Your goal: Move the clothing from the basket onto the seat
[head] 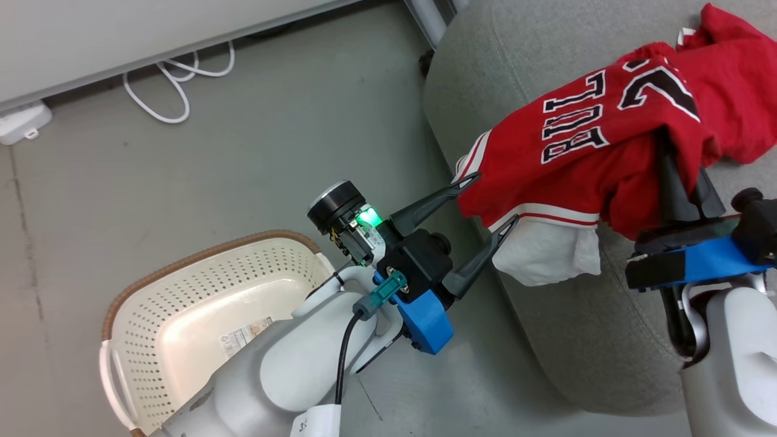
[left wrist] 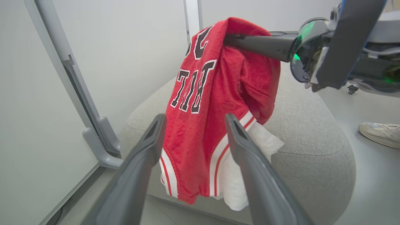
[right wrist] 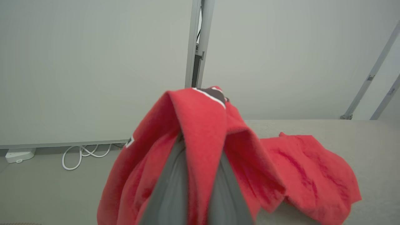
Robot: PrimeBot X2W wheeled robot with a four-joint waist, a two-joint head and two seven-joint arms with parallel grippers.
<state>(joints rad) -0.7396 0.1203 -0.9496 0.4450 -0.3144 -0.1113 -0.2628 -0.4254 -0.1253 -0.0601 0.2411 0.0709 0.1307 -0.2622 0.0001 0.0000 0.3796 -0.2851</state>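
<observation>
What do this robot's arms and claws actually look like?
Both arms have white shells, a blue bracket and a black wrist block. The left gripper and right gripper each carry two long, dark grey, tapering fingers. The left wrist bears a round black camera, a green light and a black cable with a teal plug.

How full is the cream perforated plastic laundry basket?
Empty where visible: the basket bottom shows just a paper label; the left forearm hides part.
</observation>
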